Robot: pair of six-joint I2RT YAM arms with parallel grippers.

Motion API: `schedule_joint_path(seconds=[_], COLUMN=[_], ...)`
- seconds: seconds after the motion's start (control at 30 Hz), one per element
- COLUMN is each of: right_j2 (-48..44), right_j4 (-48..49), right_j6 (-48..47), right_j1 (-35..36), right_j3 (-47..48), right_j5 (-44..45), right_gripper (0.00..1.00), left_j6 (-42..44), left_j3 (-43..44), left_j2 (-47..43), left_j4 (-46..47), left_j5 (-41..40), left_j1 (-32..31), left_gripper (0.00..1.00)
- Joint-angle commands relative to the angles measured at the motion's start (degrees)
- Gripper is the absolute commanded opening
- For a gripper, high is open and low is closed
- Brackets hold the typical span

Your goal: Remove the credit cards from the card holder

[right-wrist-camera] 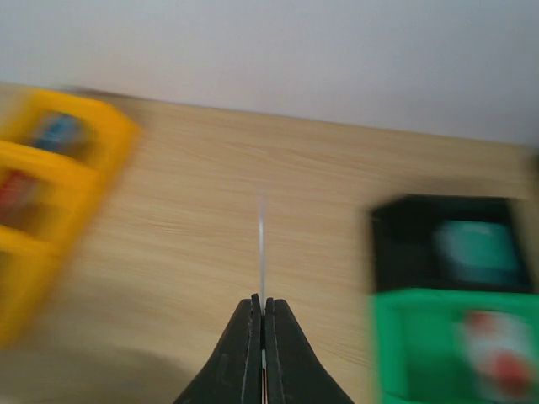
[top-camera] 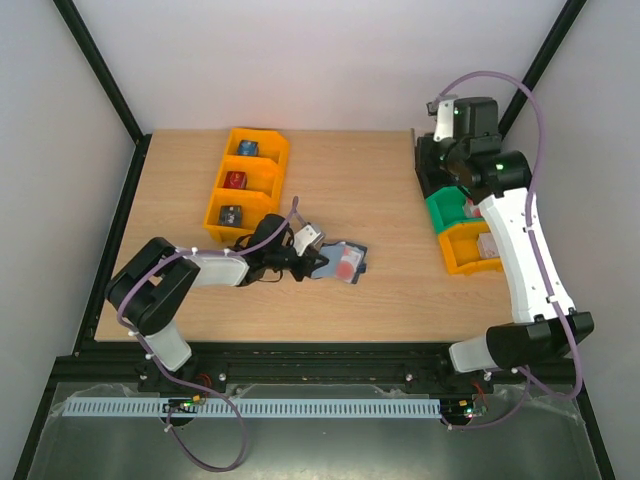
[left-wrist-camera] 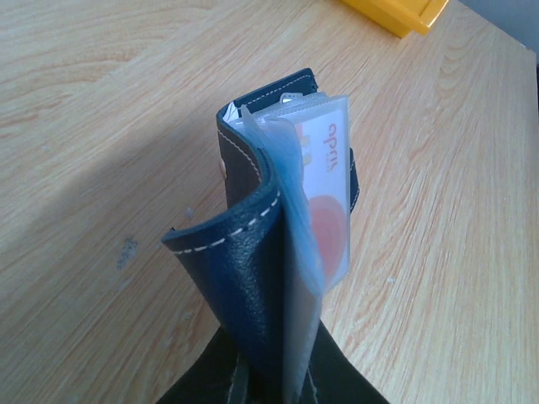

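Nearest us, our left gripper [left-wrist-camera: 271,380] clamps the card holder [left-wrist-camera: 244,278] by its near edge, mid-table, a sleeved card [left-wrist-camera: 330,210] showing inside. Farther right, our right gripper [right-wrist-camera: 263,313] pinches one credit card [right-wrist-camera: 262,244] edge-on beside the green bin [right-wrist-camera: 404,353]. We judge it needs dropping next.

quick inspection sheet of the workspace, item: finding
surface: wooden table, light grain
job's things: card holder open, sleeves fanned; sleeved card with a red circle inside
clutter: three-part bin far left, something in each part; black bin, green bin, yellow bin at right
grippers: left gripper shut on card holder; right gripper shut on a thin card, seen edge-on
cables: purple cables along both arms
surroundings: white walls, black frame posts
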Motion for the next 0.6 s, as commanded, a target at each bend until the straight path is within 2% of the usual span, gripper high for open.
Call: schedule_joint_path(seconds=[0.0, 0.07, 0.1, 0.17, 0.23, 0.3, 0.57], right_j2=[-0.9, -1.7, -2.7, -6.2, -11.0, -14.2, -10.6], right_j4=[-7.2, -1.7, 3.4, 18.8, 39.6, 51.1, 66.3], right_j6=[-12.9, -20.6, -27.8, -42.8, -60.3, -75.4, -90.1], right_j1=[7.3, 13.8, 16.6, 21.0, 24.2, 26.6, 33.2], right_j3=[-3.5, -9.1, -13.1, -22.0, -31.6, -37.6, -37.5], right_j5=[39.6, 57.2, 65.3, 74.0, 75.1, 73.0, 73.7], right_gripper=[0.02, 0.02, 0.02, 0.02, 0.02, 0.02, 0.01], left_j6=[0.7, -0.2, -0.5, -0.8, -0.9, -0.8, -0.1], left_j3=[-0.5, -0.6, -0.6, -0.8, -1.0, -1.4, -2.3], left_j2=[-1.0, -1.0, -1.2, -1.5, -1.7, -2.1, -3.6], left_j4=[5.4, 6.3, 6.7, 7.2, 7.5, 7.7, 7.1], left_j5=[-0.8, -2.1, -2.3, -2.7, -2.9, -3.3, -3.1], left_j1=[0.1, 0.2, 0.4, 0.9, 1.4, 1.9, 2.3], left_gripper=[0.02, 0.02, 0.02, 0.02, 0.02, 0.02, 0.02])
